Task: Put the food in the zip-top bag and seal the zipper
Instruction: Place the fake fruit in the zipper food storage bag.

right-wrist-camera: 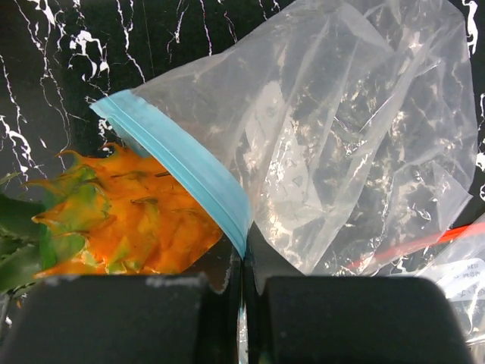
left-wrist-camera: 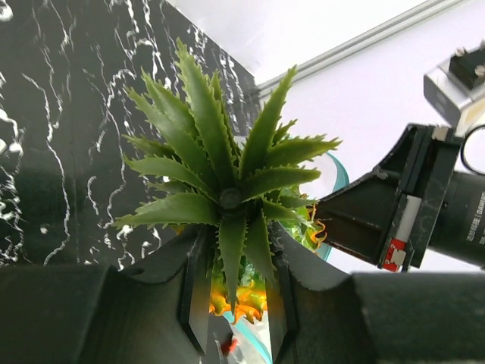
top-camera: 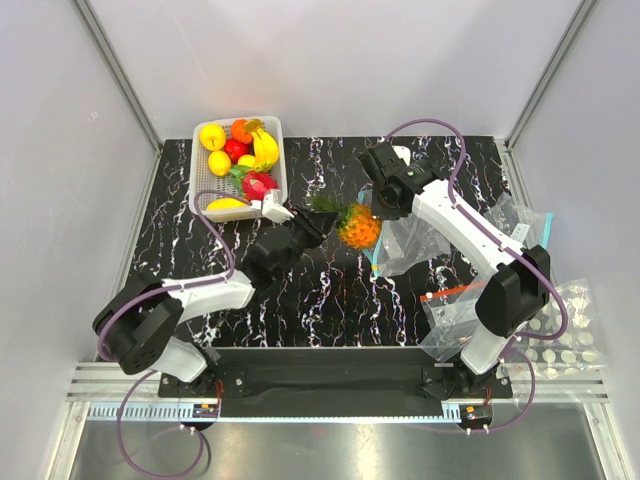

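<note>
Pineapple (top-camera: 357, 226) at centre of overhead view, crown pinched by left gripper (top-camera: 312, 225), body at mouth of zip-top bag (right-wrist-camera: 341, 136). Right gripper (right-wrist-camera: 244, 299) clamps teal zipper (right-wrist-camera: 182, 163), likely propping the mouth open.

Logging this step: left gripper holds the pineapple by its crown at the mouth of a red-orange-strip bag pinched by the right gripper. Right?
No: the right wrist view shows the strip on that bag is teal-blue, not red-orange. Otherwise right: left gripper on the pineapple crown, right gripper pinching the mouth.
</note>
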`<state>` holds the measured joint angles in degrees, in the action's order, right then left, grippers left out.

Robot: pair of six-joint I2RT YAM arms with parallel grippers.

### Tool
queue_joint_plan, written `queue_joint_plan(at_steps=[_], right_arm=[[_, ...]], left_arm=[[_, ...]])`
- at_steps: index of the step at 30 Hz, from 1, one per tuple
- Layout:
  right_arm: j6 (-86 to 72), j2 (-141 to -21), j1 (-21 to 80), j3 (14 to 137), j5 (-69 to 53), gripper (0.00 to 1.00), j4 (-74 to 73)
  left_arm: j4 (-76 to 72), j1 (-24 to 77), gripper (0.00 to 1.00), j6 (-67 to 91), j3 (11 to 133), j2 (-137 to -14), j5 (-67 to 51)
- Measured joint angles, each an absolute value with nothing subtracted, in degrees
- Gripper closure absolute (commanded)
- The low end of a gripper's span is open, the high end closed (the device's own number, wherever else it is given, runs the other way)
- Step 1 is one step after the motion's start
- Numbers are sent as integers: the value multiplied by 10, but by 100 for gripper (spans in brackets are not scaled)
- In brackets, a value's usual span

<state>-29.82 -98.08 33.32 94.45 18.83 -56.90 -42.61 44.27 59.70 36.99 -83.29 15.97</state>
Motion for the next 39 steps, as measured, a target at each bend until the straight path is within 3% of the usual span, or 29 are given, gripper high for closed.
queue_joint_plan(at_steps=[20,39], right_arm=[[-300,-963,332,906,143,100,-569],[-300,-945,331,887,111,100,-550]], left_arm=[[-336,564,100,362,461,-833,365],[-313,571,100,343,472,-862,335]])
